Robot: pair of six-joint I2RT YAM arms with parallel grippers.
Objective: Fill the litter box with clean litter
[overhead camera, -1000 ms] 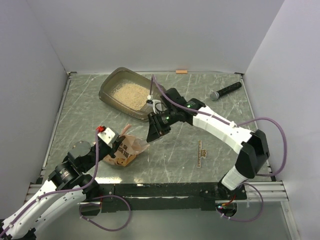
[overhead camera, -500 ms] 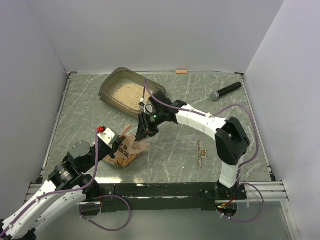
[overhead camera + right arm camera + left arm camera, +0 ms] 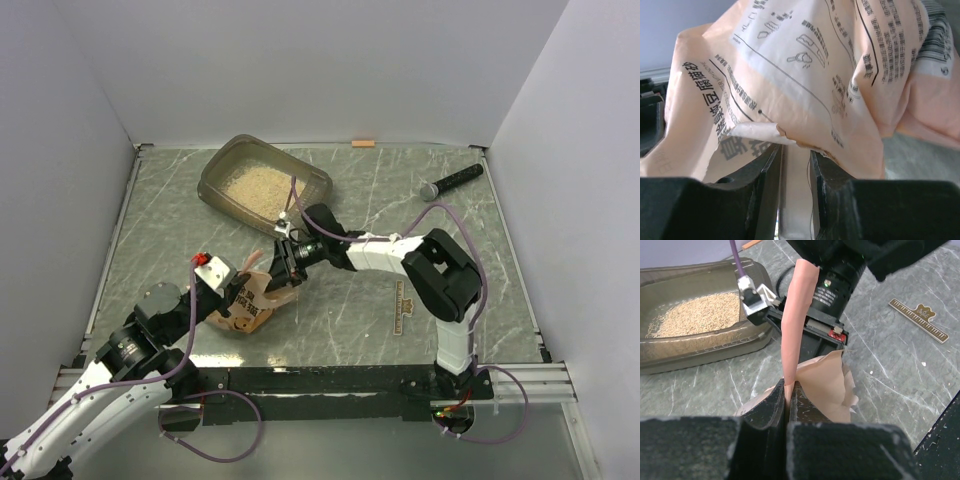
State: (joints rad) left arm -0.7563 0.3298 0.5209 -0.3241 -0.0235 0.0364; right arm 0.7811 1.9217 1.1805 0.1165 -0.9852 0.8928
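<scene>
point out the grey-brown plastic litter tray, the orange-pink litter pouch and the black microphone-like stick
grey-brown plastic litter tray [image 3: 700, 347]: left wrist view, near wall
orange-pink plastic litter pouch [image 3: 805, 75]: right wrist view, printed face
black microphone-like stick [image 3: 452, 180]: top external view, middle of shaft

The table [image 3: 160, 220] has a grey-green top veined with white, like marble, with a metal rail [image 3: 530, 375] along its near edge. A plain pale back wall [image 3: 300, 60], left wall [image 3: 50, 150] and right wall [image 3: 580, 150] enclose it. The light is soft and even, perhaps from overhead.
</scene>
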